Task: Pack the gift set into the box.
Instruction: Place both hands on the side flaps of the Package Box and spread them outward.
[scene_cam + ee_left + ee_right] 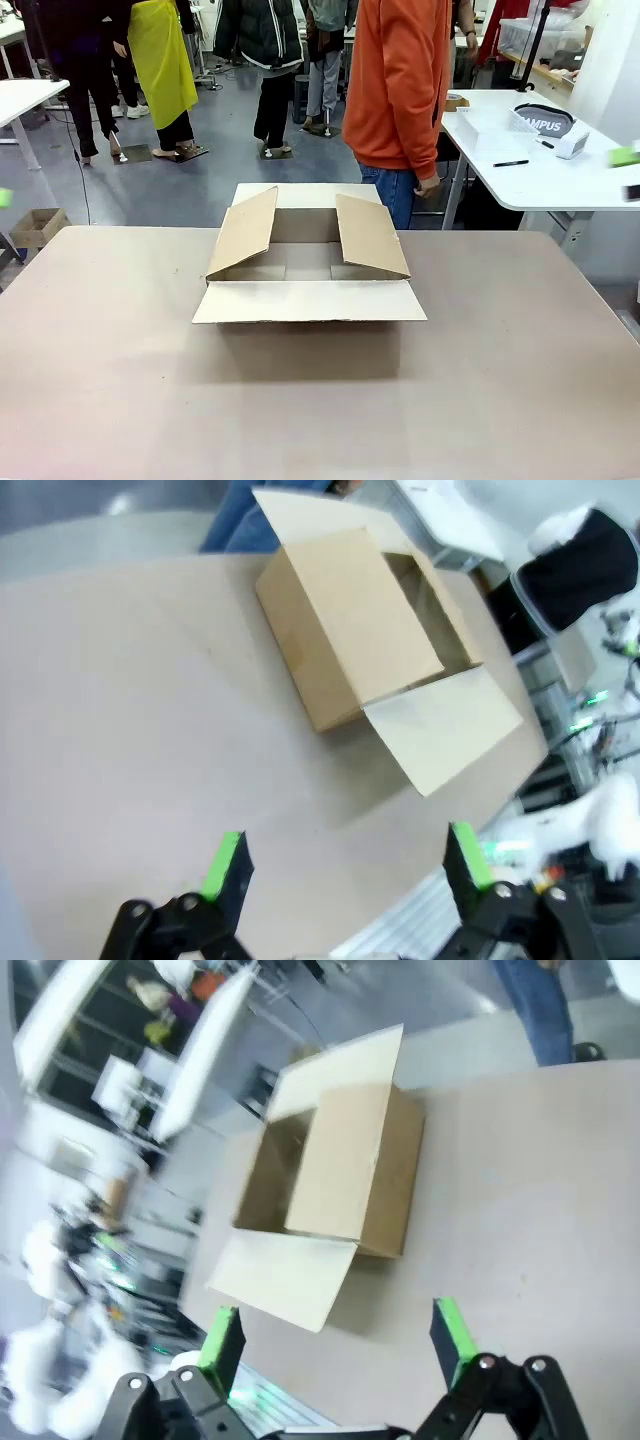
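Left gripper (345, 855) and right gripper (335, 1328) both hang wide and empty above the bench (120, 380). The box (310, 300) sits mid-bench, open; its side flaps (245, 232) lean inward and would likely snag anything lowered in.

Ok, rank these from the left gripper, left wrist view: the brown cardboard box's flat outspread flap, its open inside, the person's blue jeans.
1. The flat outspread flap, nearest the left gripper, lower right.
2. The open inside of the brown cardboard box, beyond that flap.
3. The person's blue jeans, past the far edge of the table.
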Controlling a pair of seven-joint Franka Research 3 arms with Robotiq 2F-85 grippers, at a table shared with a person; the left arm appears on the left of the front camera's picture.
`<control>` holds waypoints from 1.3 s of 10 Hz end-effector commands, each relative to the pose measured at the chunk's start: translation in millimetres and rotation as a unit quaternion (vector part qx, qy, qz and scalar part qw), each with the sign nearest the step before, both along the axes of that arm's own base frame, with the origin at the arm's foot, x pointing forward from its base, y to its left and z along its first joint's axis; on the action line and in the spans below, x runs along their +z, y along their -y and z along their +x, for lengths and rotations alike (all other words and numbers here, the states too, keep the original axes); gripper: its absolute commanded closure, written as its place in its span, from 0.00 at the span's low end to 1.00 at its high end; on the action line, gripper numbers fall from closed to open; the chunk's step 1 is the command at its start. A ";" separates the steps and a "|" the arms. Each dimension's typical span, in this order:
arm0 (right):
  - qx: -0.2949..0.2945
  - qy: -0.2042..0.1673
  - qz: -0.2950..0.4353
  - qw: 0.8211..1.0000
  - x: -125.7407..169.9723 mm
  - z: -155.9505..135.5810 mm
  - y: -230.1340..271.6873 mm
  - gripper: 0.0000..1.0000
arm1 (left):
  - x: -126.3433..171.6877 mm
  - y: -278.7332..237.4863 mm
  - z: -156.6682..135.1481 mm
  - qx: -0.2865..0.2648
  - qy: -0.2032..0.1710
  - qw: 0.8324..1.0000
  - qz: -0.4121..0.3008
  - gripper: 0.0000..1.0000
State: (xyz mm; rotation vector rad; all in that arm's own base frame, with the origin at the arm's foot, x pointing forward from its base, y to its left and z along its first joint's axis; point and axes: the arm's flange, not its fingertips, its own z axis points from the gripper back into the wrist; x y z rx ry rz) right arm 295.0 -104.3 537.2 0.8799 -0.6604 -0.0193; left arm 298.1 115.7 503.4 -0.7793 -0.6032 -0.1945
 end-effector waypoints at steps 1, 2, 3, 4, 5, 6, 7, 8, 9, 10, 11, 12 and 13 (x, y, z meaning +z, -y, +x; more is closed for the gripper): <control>-0.042 0.001 0.129 0.991 -74.2 -37.1 60.4 0.00 | -75.5 -79.1 -6.5 0.105 -0.057 0.935 -0.333 0.00; -0.067 -0.014 0.182 0.981 -100.9 -40.3 91.6 0.00 | -106.2 -98.1 -9.4 0.132 -0.073 0.913 -0.380 0.00; -0.152 -0.074 0.185 0.968 -135.0 -37.4 113.7 0.00 | -135.0 -105.8 -13.3 0.203 -0.108 0.880 -0.414 0.00; -0.159 -0.089 0.154 0.971 -156.7 -33.8 115.3 0.00 | -146.8 -93.1 -17.2 0.235 -0.118 0.876 -0.404 0.00; -0.109 -0.039 0.175 0.978 -88.7 -45.3 130.7 0.00 | -117.8 -113.0 -41.7 0.104 -0.064 0.965 -0.233 0.00; -0.109 -0.039 0.175 0.978 -88.7 -45.3 130.7 0.00 | -117.8 -113.0 -41.7 0.104 -0.064 0.965 -0.233 0.00; -0.109 -0.039 0.175 0.978 -88.7 -45.3 130.7 0.00 | -117.8 -113.0 -41.7 0.104 -0.064 0.965 -0.233 0.00; -0.109 -0.039 0.175 0.978 -88.7 -45.3 130.7 0.00 | -117.8 -113.0 -41.7 0.104 -0.064 0.965 -0.233 0.00; -0.109 -0.039 0.175 0.978 -88.7 -45.3 130.7 0.00 | -117.8 -113.0 -41.7 0.104 -0.064 0.965 -0.233 0.00; -0.109 -0.055 0.176 0.977 -89.2 -38.7 127.7 0.00 | -120.9 -112.1 -34.7 0.105 -0.084 0.962 -0.236 0.00; -0.073 -0.034 0.143 0.986 -75.7 -27.1 102.6 0.00 | -100.6 -93.2 -24.1 0.109 -0.072 0.975 -0.179 0.00; -0.042 -0.023 0.079 0.996 -53.5 -7.7 54.8 0.00 | -66.5 -56.7 -9.5 0.098 -0.067 0.987 -0.113 0.00; -0.015 -0.014 0.018 1.000 -35.4 11.3 5.1 0.00 | -34.4 -14.9 3.5 0.047 -0.051 0.996 -0.061 0.00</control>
